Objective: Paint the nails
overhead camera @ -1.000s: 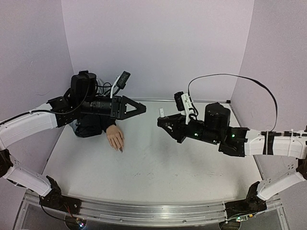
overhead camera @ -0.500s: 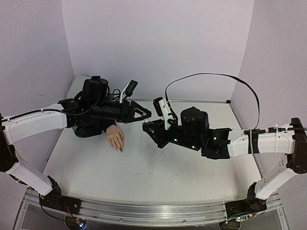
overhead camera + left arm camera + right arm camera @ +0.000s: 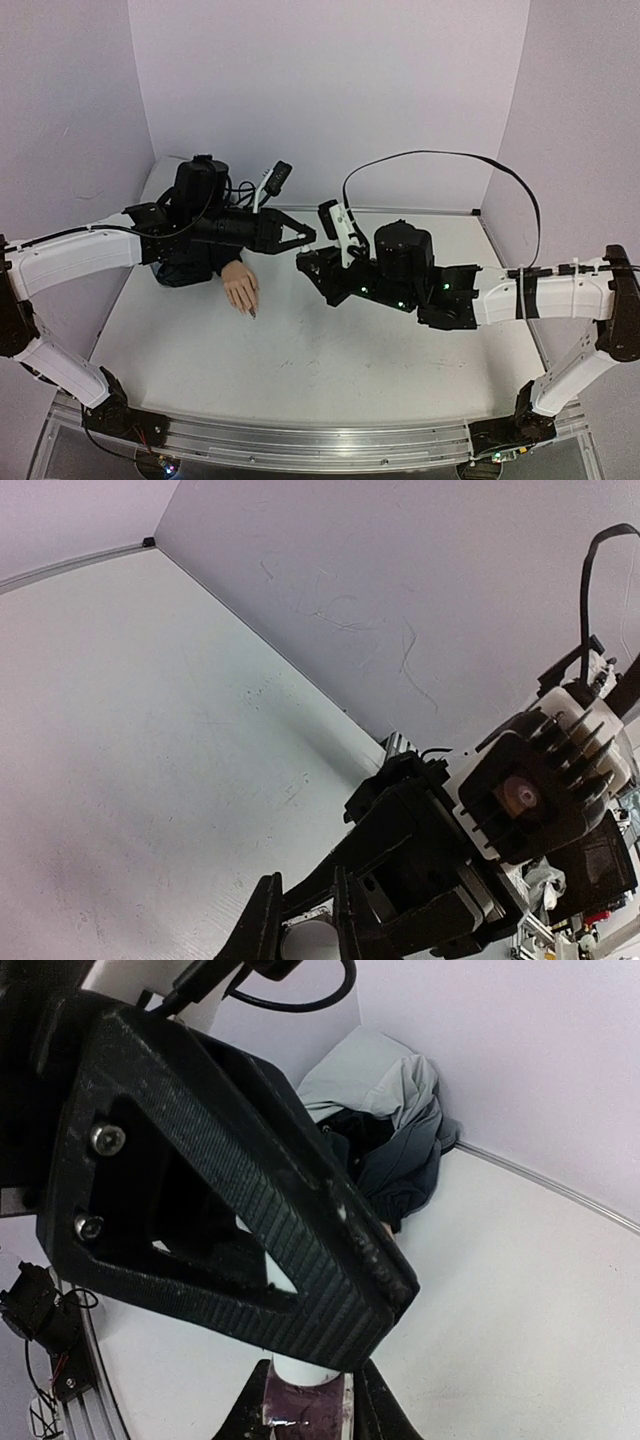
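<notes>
Closing from a wide spread a second ago, the black two-finger left gripper [image 3: 302, 925] now pinches the white cap [image 3: 296, 1370] of a small glass bottle [image 3: 305, 1405] holding dark purple polish. The right gripper [image 3: 308, 1415], now nearer mid-table, clamps the bottle body. The nails [image 3: 249, 308] of the peach mannequin hand [image 3: 240, 285] lie apart to the left on the white table [image 3: 330, 360], with its black sleeve [image 3: 185, 268] behind.

Left claw [image 3: 303, 238] ribbed matt plastic; table [image 3: 330, 350] smooth, matt.
</notes>
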Controlling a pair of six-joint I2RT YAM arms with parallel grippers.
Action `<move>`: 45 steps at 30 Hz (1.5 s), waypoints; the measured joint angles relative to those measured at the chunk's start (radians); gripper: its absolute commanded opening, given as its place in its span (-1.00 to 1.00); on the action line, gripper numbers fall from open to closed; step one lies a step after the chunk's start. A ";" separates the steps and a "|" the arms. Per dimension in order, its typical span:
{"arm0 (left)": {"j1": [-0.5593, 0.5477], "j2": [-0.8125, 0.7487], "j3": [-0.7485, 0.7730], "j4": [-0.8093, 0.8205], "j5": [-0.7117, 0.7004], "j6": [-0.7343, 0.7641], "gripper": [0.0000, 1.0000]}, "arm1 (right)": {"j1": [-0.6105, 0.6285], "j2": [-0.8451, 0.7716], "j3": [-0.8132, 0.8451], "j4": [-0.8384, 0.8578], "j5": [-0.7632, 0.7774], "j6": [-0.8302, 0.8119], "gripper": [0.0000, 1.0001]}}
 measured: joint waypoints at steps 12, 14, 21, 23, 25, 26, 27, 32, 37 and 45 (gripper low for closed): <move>-0.122 -0.085 0.039 0.046 0.476 0.314 -0.92 | -0.088 -0.146 -0.122 0.269 -0.944 0.097 -1.00; -0.144 -0.087 0.040 0.066 0.475 0.336 -0.26 | -0.079 -0.169 -0.147 0.298 -0.942 0.106 -1.00; -0.085 -0.095 0.038 0.027 0.400 0.266 0.99 | -0.095 -0.228 -0.171 0.205 -0.753 0.019 -1.00; -0.064 -0.108 0.029 0.021 0.333 0.229 0.99 | -0.095 -0.243 -0.171 0.157 -0.616 -0.003 -1.00; -0.050 -0.126 0.016 0.013 0.264 0.193 0.97 | -0.095 -0.241 -0.166 0.111 -0.490 -0.010 -1.00; -0.044 -0.134 0.010 0.010 0.227 0.169 0.93 | -0.095 -0.234 -0.163 0.084 -0.409 -0.011 -1.00; -0.039 -0.140 0.004 0.007 0.187 0.145 0.89 | -0.095 -0.227 -0.159 0.068 -0.358 -0.010 -1.00; -0.022 -0.126 -0.003 -0.013 0.060 0.041 0.58 | -0.082 -0.133 -0.112 0.011 -0.104 -0.008 -1.00; -0.016 -0.081 -0.002 -0.062 -0.005 -0.017 0.30 | -0.023 -0.053 -0.061 -0.014 0.021 -0.017 -1.00; -0.016 -0.021 0.024 -0.157 -0.079 -0.049 -0.33 | 0.039 -0.013 -0.005 -0.016 0.103 -0.039 -1.00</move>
